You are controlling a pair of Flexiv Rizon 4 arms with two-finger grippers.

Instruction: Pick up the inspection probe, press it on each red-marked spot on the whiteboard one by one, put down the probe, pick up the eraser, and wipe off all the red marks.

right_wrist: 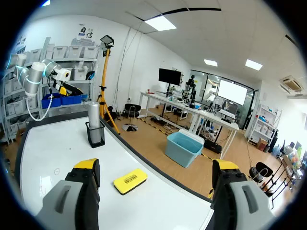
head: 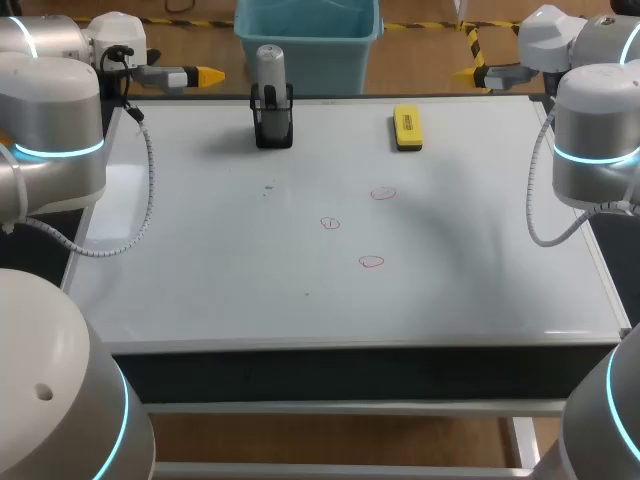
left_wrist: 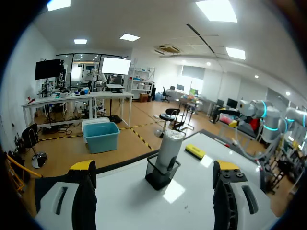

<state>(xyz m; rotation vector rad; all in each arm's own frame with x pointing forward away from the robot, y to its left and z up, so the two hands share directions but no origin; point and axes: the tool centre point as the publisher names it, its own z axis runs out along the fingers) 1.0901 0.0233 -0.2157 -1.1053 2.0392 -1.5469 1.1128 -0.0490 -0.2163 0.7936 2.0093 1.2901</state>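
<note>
1. Head view: the whiteboard (head: 200, 260) covers the table.
   - The probe (head: 271, 68), a grey cylinder, stands upright in a black mesh holder (head: 274, 128) near the far edge, left of the middle. Its long axis is vertical.
   - The yellow eraser (head: 407, 129) lies flat to the right of the holder, well apart from it. Its long axis runs from the far edge toward the near one.
   - Three red marks sit mid-board: one far (head: 383, 193), one to its left (head: 330, 223), one nearest (head: 371, 262).
   - The left gripper (head: 205, 75) hangs at the far left corner and the right gripper (head: 472, 73) at the far right corner. Each points inward along the far edge.

2. Left wrist view: the left gripper (left_wrist: 153, 166) has its fingers spread wide, grasping nothing. The probe (left_wrist: 169, 147) stands ahead of it in the holder (left_wrist: 159, 176), leaning slightly. The eraser (left_wrist: 195, 151) lies beyond.

3. Right wrist view: the right gripper (right_wrist: 155, 165) is likewise released and holds nothing. The eraser (right_wrist: 130, 180) lies just ahead, between the finger lines, touching neither. The probe (right_wrist: 94, 114) stands upright farther along the board edge.
</note>
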